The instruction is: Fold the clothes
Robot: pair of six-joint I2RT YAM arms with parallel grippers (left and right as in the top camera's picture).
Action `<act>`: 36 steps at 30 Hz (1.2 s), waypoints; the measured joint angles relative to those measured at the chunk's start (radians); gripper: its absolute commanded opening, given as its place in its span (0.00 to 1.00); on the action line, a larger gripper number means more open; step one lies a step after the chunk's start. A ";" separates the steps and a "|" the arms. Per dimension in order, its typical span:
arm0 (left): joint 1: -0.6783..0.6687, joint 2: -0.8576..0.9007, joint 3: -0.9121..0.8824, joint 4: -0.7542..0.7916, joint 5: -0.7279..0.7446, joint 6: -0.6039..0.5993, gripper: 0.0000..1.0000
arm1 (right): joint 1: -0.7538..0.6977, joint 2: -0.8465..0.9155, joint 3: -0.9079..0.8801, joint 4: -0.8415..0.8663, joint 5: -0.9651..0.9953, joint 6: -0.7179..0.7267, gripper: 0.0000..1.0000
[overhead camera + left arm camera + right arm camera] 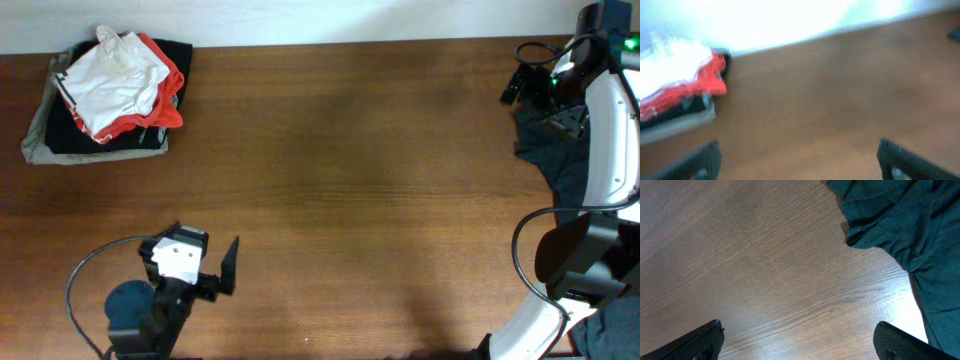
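The clothes, a crumpled white T-shirt (112, 78), lie on top of a pile at the table's far left corner. In the blurred left wrist view the T-shirt (670, 62) shows at the upper left. My left gripper (192, 248) is near the front left edge, well short of the pile; its jaws (799, 150) stand open over bare wood. My right gripper (520, 72) hangs at the far right, open, with nothing between its fingers (799, 330).
Under the white T-shirt are a red garment (165, 110), a black one (110, 140) and a grey one (35, 140). A dark teal garment (560, 150) lies at the table's right edge, beside my right gripper (900, 220). The wooden table (350, 180) spans between.
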 measured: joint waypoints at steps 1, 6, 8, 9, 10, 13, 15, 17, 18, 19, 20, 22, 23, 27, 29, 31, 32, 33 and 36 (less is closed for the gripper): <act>0.000 -0.012 -0.043 0.071 -0.006 0.000 0.99 | 0.000 0.000 0.000 0.000 0.000 -0.001 0.99; 0.016 -0.100 -0.190 0.240 -0.019 0.003 0.99 | 0.000 0.000 0.000 0.000 0.000 0.000 0.99; 0.027 -0.145 -0.239 0.277 -0.025 0.004 0.99 | 0.000 0.000 0.000 0.000 0.000 0.000 0.99; 0.035 -0.169 -0.262 0.284 -0.029 0.004 0.99 | 0.000 0.000 0.000 0.000 0.000 -0.001 0.99; 0.040 -0.190 -0.282 0.291 -0.035 0.004 0.99 | 0.000 0.000 0.000 0.000 0.000 0.000 0.99; 0.055 -0.265 -0.341 0.340 -0.043 0.007 0.99 | 0.000 0.000 0.000 0.000 0.000 -0.001 0.99; 0.059 -0.292 -0.365 0.366 -0.049 0.010 0.99 | 0.000 0.000 0.000 0.000 0.000 -0.001 0.99; 0.061 -0.293 -0.376 0.366 -0.063 0.011 0.99 | 0.000 0.000 0.000 0.000 0.000 0.000 0.99; 0.061 -0.293 -0.377 0.364 -0.072 0.011 0.99 | 0.000 0.000 0.000 0.000 0.000 -0.001 0.99; 0.061 -0.293 -0.378 0.362 -0.082 0.011 0.99 | 0.000 0.000 0.000 0.000 0.000 -0.001 0.99; 0.061 -0.293 -0.378 0.344 -0.104 0.011 0.99 | 0.000 0.000 0.000 0.000 0.000 0.000 0.99; 0.061 -0.293 -0.380 0.326 -0.132 0.011 0.99 | 0.000 0.000 0.000 0.000 0.000 -0.001 0.99; 0.063 -0.293 -0.380 0.327 -0.141 0.011 0.99 | 0.000 0.000 0.000 0.000 0.000 -0.001 0.99; 0.087 -0.293 -0.380 0.326 -0.160 0.011 0.99 | 0.000 0.000 0.000 0.000 0.000 0.000 0.99; 0.092 -0.293 -0.380 0.326 -0.166 0.011 0.99 | 0.000 0.000 0.000 0.000 0.000 -0.001 0.99; 0.092 -0.293 -0.380 0.326 -0.170 0.011 0.99 | 0.000 0.000 0.000 0.000 0.000 0.000 0.99; 0.092 -0.293 -0.380 0.326 -0.170 0.011 0.99 | 0.000 0.000 0.000 0.000 0.000 0.000 0.99; 0.092 -0.293 -0.380 0.326 -0.170 0.011 0.99 | 0.000 0.000 0.000 0.000 0.000 0.000 0.99; 0.092 -0.293 -0.380 0.326 -0.170 0.011 0.99 | 0.000 0.000 0.000 0.000 0.000 0.000 0.99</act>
